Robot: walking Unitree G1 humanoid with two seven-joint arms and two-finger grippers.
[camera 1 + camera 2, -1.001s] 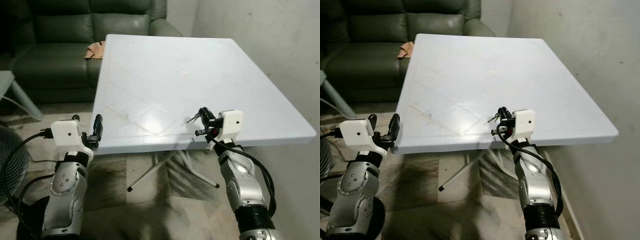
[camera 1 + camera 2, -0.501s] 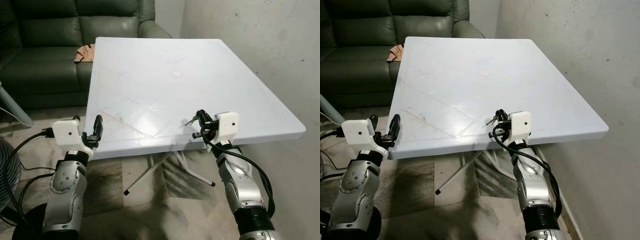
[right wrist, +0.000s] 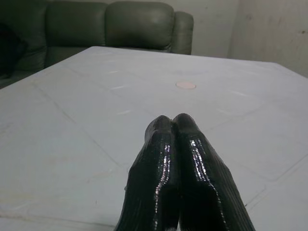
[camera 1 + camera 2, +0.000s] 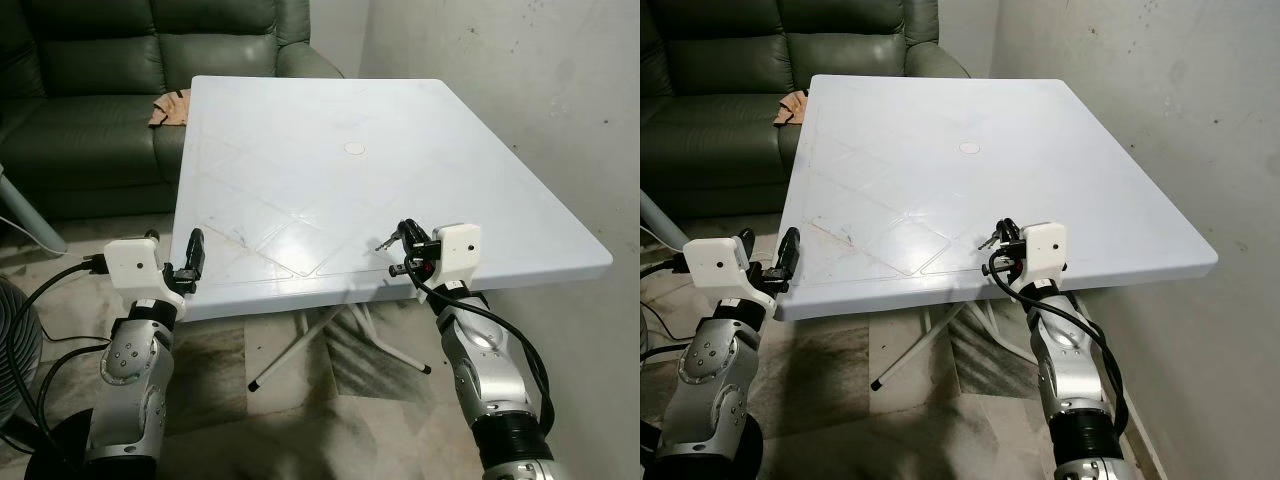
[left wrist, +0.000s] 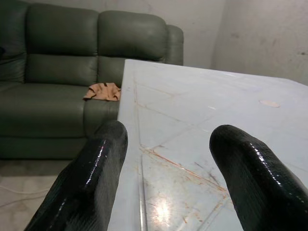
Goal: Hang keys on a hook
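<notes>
My right gripper hovers over the front edge of the white table, right of its middle. Its two black fingers are pressed together, and a small bunch of metal keys sticks out from them to the left, well above the tabletop. My left gripper is at the table's front left corner, level with the edge. It is open, its fingers wide apart with nothing between them.
A dark green sofa stands behind the table at the left, with a tan cloth on its seat. A small round disc lies mid-table. A bare wall runs close along the right. A fan and cables are on the floor at left.
The whole picture shifted a second ago as the camera moved. Both grippers hold the same pose by the table's front edge, and the keys stay in the right one.
</notes>
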